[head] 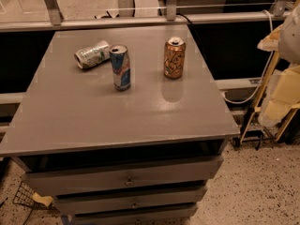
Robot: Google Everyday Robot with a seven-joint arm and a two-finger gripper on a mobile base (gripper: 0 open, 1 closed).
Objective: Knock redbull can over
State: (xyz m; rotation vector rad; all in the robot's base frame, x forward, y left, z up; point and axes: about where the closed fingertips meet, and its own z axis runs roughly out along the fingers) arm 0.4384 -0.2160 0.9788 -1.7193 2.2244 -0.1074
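The redbull can [121, 67] stands upright on the grey table [117, 116], left of centre towards the back. It is slim, blue and silver with red markings and a silver top. A silver-green can [92, 54] lies on its side just behind and to the left of it, almost touching. An orange-brown can [174, 57] stands upright to its right, well apart. My right gripper, open, shows as a pale blurred shape [291, 32] at the right edge.
The table is a grey cabinet with drawers [126, 179] below its front edge. A metal rail [140, 20] runs behind it. A yellow stand behind my gripper's pale fingers and a cable are at the right, on a speckled floor.
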